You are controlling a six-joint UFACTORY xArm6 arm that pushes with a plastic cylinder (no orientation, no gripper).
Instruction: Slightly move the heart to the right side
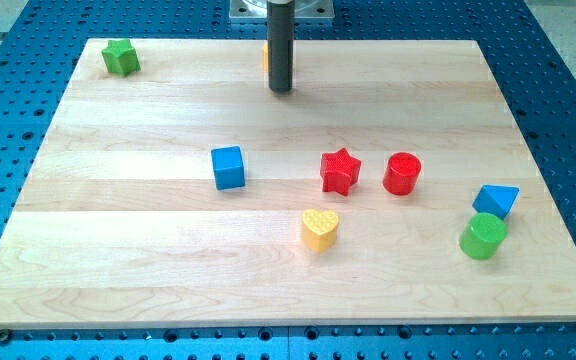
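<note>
Now, yellow heart (319,229) well below my tip (281,90), apart.

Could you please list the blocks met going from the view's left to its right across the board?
Green star → blue cube → partly hidden yellow block → yellow heart → red star → red cylinder. At the far right, the green cylinder and blue block overlap, so their order is unclear.

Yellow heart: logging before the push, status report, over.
My tip at the view's top, by a partly hidden yellow block, far from the others. Yellow heart untouched, lower centre. Its right side open; red star sits above it, apart.
</note>
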